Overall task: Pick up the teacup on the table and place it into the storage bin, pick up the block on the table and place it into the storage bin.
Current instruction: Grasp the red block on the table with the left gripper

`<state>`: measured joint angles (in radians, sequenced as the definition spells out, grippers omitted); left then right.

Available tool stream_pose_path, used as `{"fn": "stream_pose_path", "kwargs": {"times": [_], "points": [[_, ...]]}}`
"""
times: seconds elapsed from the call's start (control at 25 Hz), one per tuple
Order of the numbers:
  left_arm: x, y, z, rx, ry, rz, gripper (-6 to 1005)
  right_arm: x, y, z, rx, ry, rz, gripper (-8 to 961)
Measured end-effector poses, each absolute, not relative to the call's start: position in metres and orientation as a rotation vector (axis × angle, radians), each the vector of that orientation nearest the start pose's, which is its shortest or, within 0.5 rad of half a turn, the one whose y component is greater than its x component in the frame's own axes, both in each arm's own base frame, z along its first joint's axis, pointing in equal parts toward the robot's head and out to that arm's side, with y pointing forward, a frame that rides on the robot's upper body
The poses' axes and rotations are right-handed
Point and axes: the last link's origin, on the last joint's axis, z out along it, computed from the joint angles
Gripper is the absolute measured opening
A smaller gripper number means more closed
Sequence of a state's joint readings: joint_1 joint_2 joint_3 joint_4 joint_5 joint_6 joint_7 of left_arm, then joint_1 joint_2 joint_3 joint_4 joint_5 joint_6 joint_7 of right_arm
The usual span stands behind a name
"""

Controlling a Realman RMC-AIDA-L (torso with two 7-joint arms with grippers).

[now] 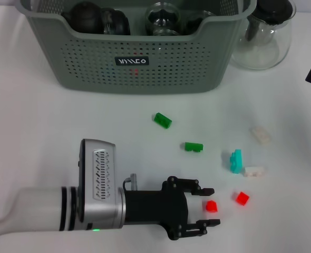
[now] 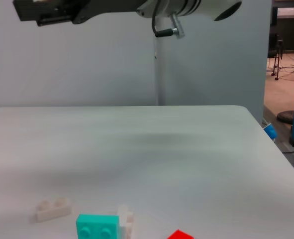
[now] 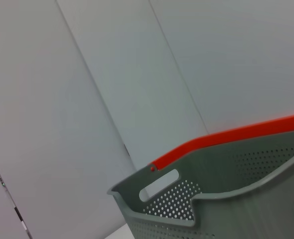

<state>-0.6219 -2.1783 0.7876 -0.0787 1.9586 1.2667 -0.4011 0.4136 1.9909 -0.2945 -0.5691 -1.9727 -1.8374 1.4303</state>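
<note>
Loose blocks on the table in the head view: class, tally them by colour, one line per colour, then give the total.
Green blocks: 2
Red blocks: 2, one between the open fingers of the left gripper
White blocks: 2
Teal block: 1
Total: 7

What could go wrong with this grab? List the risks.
1. The left gripper is open around one small red block; so small a piece could slip or tip as the fingers close.
2. A second red block lies close by and may get knocked.
3. The storage bin already holds glassware, so a dropped block could strike it.
</note>
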Motion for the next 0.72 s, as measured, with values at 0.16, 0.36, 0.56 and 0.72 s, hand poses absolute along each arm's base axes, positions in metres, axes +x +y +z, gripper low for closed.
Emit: {"fn": "stream_pose_path", "kwargs": {"times": [0.16, 0.36, 0.56, 0.72], "points": [[-0.2474, 0.2274, -0.1681, -2.935, -0.037, -0.658, 558, 0.3093, 0.2836, 0.0716, -2.406, 0.846, 1.105, 868], [-0.2462, 0.2279, -0.1702, -2.925, -0.039, -0.651, 517, 0.3126, 0.2829, 0.0713, -2.392, 0.859, 1.093, 868], [-0.2458, 0.2275, -0.1705, -2.925, -0.037, -0.653, 472, 0.3128, 0.2828, 0.0710, -2.391, 0.861, 1.093, 868], [-0.2457, 0.2262, -0.1712, -2.933, -0.014, -0.648, 395, 0.3127, 0.2829, 0.0710, -2.391, 0.861, 1.093, 868]]}}
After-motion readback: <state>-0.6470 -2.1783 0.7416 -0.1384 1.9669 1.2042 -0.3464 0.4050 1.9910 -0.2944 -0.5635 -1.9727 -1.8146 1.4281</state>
